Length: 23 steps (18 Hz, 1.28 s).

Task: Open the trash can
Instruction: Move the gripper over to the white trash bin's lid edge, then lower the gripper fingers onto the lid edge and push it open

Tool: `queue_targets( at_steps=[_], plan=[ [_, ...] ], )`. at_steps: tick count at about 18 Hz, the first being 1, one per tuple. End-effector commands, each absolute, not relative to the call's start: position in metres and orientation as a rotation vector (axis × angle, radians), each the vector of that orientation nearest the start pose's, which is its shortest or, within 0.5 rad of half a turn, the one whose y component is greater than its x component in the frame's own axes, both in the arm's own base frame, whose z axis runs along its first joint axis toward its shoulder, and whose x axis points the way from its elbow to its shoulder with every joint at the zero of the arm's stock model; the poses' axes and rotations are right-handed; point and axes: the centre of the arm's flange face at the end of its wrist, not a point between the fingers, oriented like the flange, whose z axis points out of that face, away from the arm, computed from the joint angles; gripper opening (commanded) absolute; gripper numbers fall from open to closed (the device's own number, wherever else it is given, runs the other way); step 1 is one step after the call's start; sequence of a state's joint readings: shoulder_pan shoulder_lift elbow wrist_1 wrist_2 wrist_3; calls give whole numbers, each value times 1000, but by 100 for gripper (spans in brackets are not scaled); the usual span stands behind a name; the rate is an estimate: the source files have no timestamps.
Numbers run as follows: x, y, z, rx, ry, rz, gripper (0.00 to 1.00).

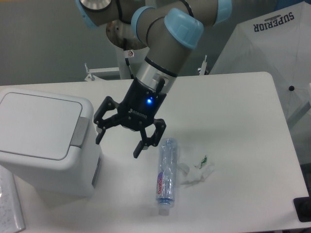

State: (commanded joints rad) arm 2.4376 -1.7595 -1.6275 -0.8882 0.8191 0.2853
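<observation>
Lid: flat down on the trash can (pixel 46 138), so nothing is opened yet; the whole job is ahead.
Trash can: sits at the left edge of the white table (pixel 243 145), its grey push tab (pixel 79 131) on the side facing the arm.
Gripper (pixel 119 141): hanging in the air just right of the tab, not touching it as far as I can tell.
Fingers: spread wide, holding nothing.
Left to do: by my read, reach the tab, press it, and get the lid up.
Count, bins: one.
Count, plastic bottles: one, the bottle (pixel 166 175) lying on its side, cap toward the camera.
Count, crumpled paper scraps: one wad (pixel 197 172), just beside the bottle.
Count, arms: one.
</observation>
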Motion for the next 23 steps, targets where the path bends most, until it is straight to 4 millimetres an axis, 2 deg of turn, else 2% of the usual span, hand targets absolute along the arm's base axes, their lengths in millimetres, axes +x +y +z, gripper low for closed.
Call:
queue_targets(
  at_steps=[6,9,23],
  plan=[
    [-291,535,450,-2322,-455,-523,100],
    [-283,529,447,-2329,-442,-525,100],
    [-285,532,435,-2339,-437,-534,100]
  ],
)
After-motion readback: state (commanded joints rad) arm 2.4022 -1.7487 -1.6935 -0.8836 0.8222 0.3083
